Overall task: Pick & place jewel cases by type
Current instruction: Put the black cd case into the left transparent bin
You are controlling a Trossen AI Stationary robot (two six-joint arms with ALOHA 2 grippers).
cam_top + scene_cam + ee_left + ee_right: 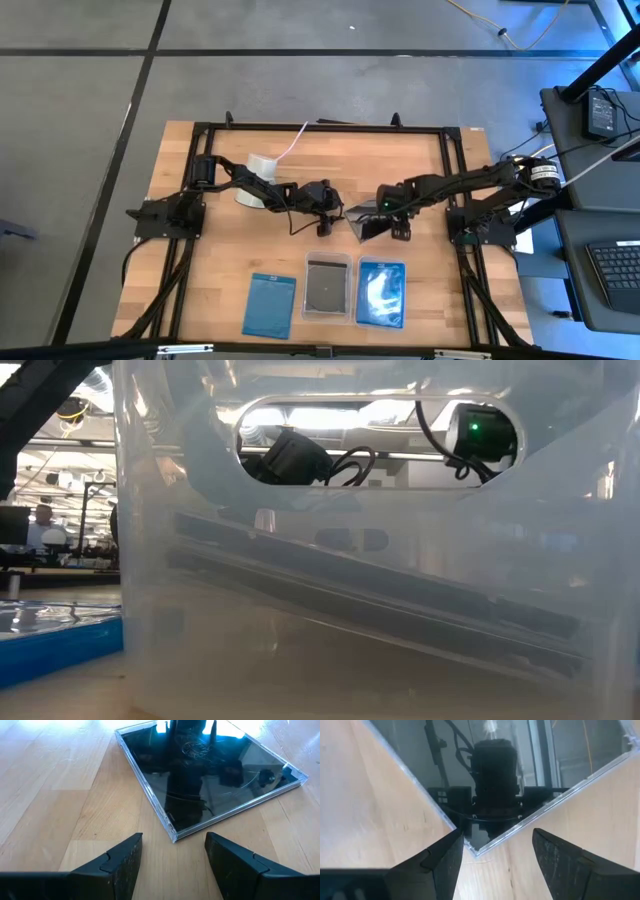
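Observation:
A clear jewel case with a dark inside (366, 224) lies flat on the wooden table between my two grippers. In the left wrist view the case (210, 770) has one corner toward my left gripper (174, 852). That gripper is open, its fingers just short of the corner and touching nothing. In the right wrist view the case (495, 780) points another corner (471, 851) into the gap of my open right gripper (497, 855). In the high view, my left gripper (322, 222) is left of the case and my right gripper (400, 228) is right of it. My right gripper has the case's corner (471, 851) between its open fingers, close against the inner side of one finger (452, 857). I cannot tell whether that finger touches it. The case lies flat on the table.
Near the front edge lie a blue case (270, 303), a clear tray holding a dark case (327, 285) and another tray with a blue case (381, 293). The low view looks through a tray wall (350, 610). A white cup with a cord (262, 168) stands behind the left arm.

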